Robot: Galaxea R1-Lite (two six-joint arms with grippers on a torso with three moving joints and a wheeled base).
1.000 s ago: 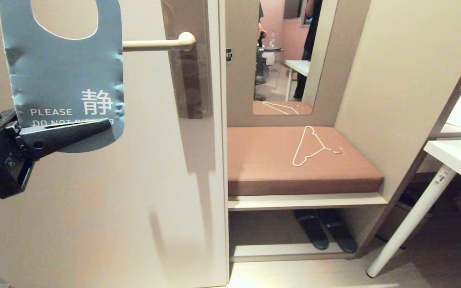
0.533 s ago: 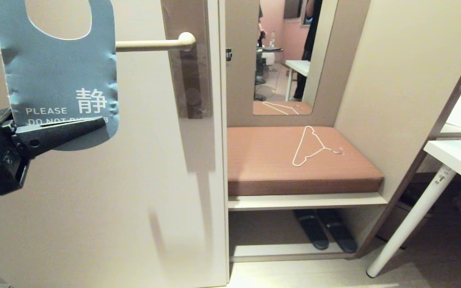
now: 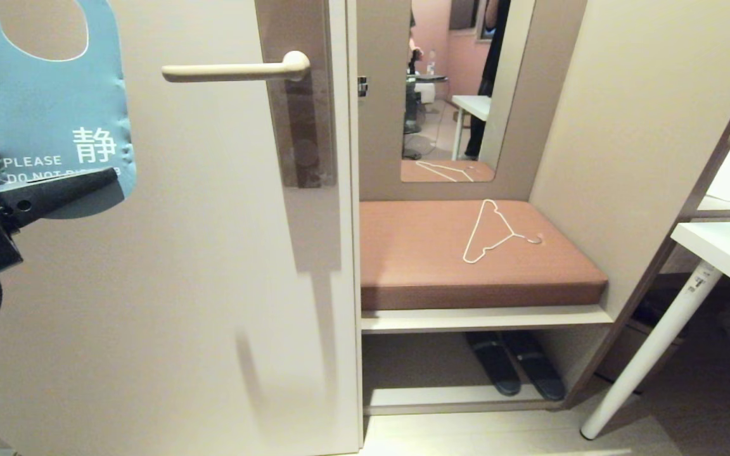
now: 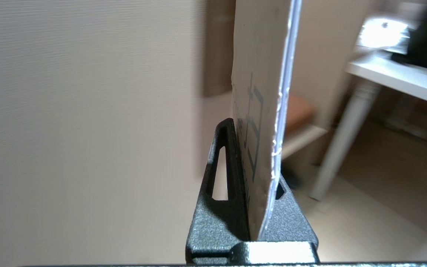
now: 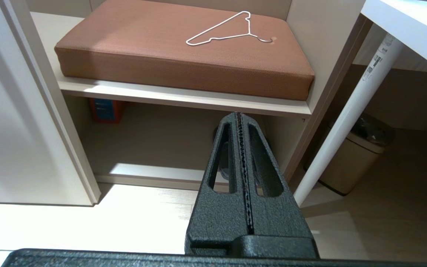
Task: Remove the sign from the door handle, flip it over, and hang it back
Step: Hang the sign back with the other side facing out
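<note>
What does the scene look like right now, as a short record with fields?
sign: off the handle, blue face showing, held upright by its lower end
left tool: shut on the sign, left of the handle
handle: bare, level
right tool: shut, empty, low before the shelf
hanger: flat on the brown cushion
task step: sign removed, not rehung

We see the handle [image 3: 232, 70] bare along its length, its free tip well apart from the sign [image 3: 48, 107]. Open door face lies between them. Behind the handle the gap to the door appears narrow.
</note>
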